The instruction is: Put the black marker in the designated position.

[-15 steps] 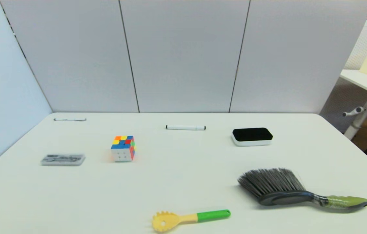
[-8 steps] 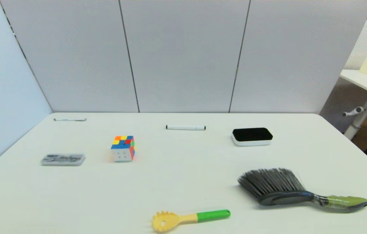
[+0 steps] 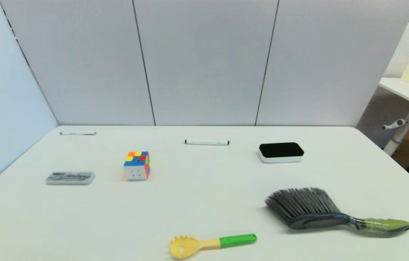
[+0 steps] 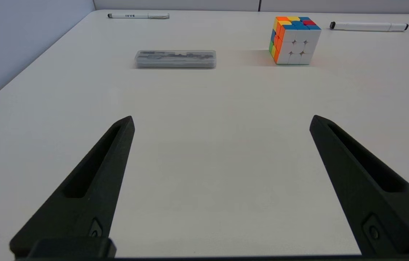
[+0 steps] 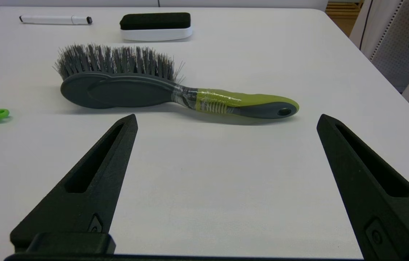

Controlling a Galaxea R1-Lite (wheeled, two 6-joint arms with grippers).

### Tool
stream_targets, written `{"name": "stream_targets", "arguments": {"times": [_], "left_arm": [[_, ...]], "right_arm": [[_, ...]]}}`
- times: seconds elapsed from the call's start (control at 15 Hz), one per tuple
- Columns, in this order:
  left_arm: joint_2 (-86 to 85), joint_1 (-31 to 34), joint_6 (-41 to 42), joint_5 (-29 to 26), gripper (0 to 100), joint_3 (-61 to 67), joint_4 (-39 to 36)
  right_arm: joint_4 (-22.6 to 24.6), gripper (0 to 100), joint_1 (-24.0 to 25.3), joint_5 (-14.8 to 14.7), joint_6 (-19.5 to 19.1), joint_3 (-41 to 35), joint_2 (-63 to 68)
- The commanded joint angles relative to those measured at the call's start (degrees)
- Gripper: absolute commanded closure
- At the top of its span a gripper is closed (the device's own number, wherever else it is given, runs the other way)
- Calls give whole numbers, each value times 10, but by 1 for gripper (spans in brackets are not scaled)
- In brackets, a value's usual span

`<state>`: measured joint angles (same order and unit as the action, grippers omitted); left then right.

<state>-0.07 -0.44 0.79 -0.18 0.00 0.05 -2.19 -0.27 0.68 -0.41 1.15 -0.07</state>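
Observation:
The black marker (image 3: 207, 142), white-barrelled with a black cap, lies flat near the back middle of the table, between the cube and the eraser; it also shows as the black marker (image 4: 368, 26) and the black marker (image 5: 55, 20) in the wrist views. My left gripper (image 4: 221, 121) hovers open over bare table near the front left, far from it. My right gripper (image 5: 226, 120) stands open near the front right, just short of the brush handle. Neither arm shows in the head view. The designated position carries no mark that I can pick out.
A coloured cube (image 3: 137, 165), a clear flat case (image 3: 70, 178) and a thin whitish pen (image 3: 78, 133) lie on the left. A black-topped eraser (image 3: 280, 152), a grey brush with green handle (image 3: 329, 212) and a yellow-green pasta fork (image 3: 212, 244) lie right and front.

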Motion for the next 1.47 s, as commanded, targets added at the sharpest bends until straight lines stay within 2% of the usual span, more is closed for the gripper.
{"name": "stream_targets", "arguments": {"times": [0.07, 0.27, 0.4, 0.6, 0.8, 1.07, 1.2, 1.33, 1.47], "left_arm": [[36, 0, 3, -2, 0, -5, -2], [133, -2, 10, -6, 0, -85, 17], [239, -6, 50, -19, 0, -170, 51], [438, -36, 120, -70, 0, -356, 145], [620, -82, 198, -101, 0, -526, 204], [810, -169, 207, -126, 0, -701, 287], [901, -198, 243, -145, 0, -760, 286], [993, -221, 302, -188, 0, -824, 290], [1047, -228, 317, -201, 0, -865, 290]], "right_arm": [[0, 0, 0, 1, 0, 0, -1], [0, 0, 0, 0, 0, 0, 1], [0, 0, 0, 0, 0, 0, -1], [0, 0, 0, 0, 0, 0, 1], [0, 0, -1, 1, 0, 0, 1], [0, 0, 0, 0, 0, 0, 1], [0, 0, 0, 0, 0, 0, -1], [0, 0, 0, 0, 0, 0, 1], [0, 0, 0, 1, 0, 0, 1]]}}
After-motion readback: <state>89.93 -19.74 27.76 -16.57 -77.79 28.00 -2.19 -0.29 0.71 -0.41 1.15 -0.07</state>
